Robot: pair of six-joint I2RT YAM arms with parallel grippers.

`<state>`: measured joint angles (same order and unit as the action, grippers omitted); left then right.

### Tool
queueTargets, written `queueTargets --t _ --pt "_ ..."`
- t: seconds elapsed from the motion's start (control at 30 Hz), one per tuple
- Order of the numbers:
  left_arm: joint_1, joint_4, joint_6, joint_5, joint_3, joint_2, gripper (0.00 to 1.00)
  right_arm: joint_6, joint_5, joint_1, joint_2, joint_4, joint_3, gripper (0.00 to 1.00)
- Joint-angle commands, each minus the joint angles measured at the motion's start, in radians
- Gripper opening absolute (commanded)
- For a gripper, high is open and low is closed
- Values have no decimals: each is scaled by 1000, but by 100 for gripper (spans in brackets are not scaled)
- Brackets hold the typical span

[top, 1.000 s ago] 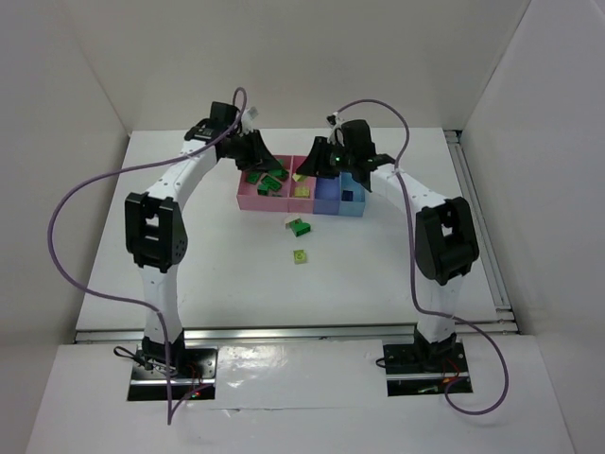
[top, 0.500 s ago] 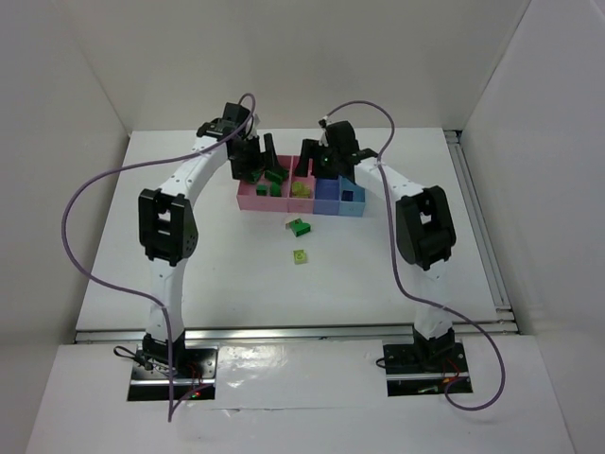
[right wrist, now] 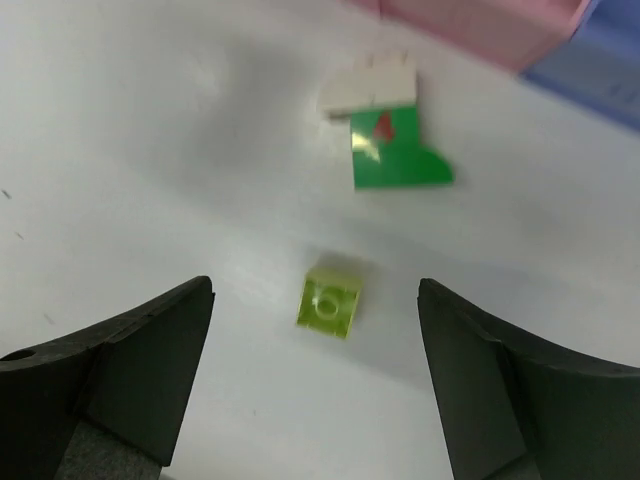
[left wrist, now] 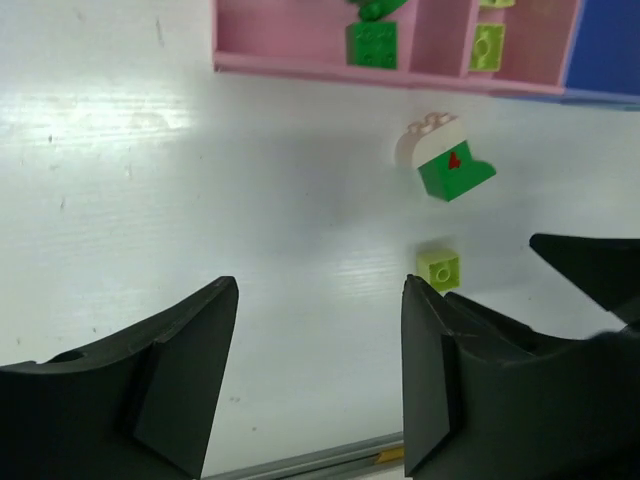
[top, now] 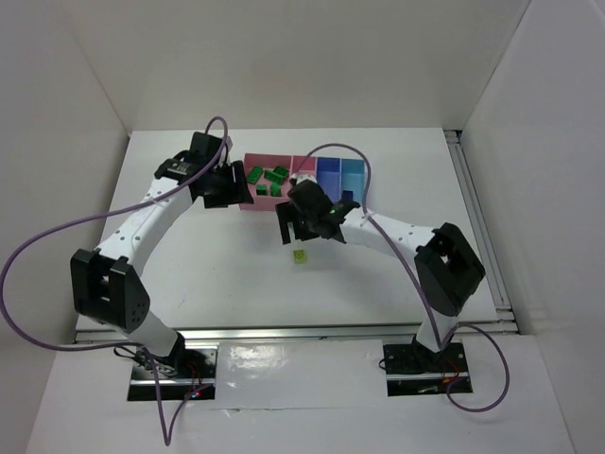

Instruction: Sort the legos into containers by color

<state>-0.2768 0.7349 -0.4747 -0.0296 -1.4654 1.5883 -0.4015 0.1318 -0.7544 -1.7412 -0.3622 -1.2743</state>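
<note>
The containers form a row: a large pink tray (top: 248, 199), a smaller pink one (top: 304, 164) and blue ones (top: 330, 174). Several dark green legos (top: 269, 178) lie in the large pink tray (left wrist: 290, 40), and two yellow-green ones lie in the smaller pink tray. On the table lie a white-and-green piece (right wrist: 385, 135) (left wrist: 450, 160) and a yellow-green brick (right wrist: 330, 302) (top: 300, 256) (left wrist: 438, 268). My right gripper (right wrist: 315, 340) (top: 307, 227) hangs open above the yellow-green brick. My left gripper (left wrist: 320, 380) (top: 225, 187) is open and empty over bare table, left of the large pink tray.
White walls close in the table on three sides. A metal rail (top: 293, 331) runs along the near edge and another along the right side (top: 477, 218). Purple cables (top: 57, 227) loop off both arms. One right finger (left wrist: 590, 270) shows in the left wrist view.
Both grippers have left the trays and opened. The left arm swung left and nearer; the right arm came forward over the loose pieces in front of the trays.
</note>
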Motion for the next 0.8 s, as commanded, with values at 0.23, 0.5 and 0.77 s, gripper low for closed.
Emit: queueTargets --t 0.23,0.5,0.77 --pt "21 -61 -33 -1 47 -40 67 -163 103 -71 -141 -144 0 92" --pt "21 -61 -13 -10 37 -22 64 -129 84 -80 -172 -121 -34 53" --pt "21 -61 -4 -10 17 -13 64 -63 111 -24 -25 -55 -63 30"
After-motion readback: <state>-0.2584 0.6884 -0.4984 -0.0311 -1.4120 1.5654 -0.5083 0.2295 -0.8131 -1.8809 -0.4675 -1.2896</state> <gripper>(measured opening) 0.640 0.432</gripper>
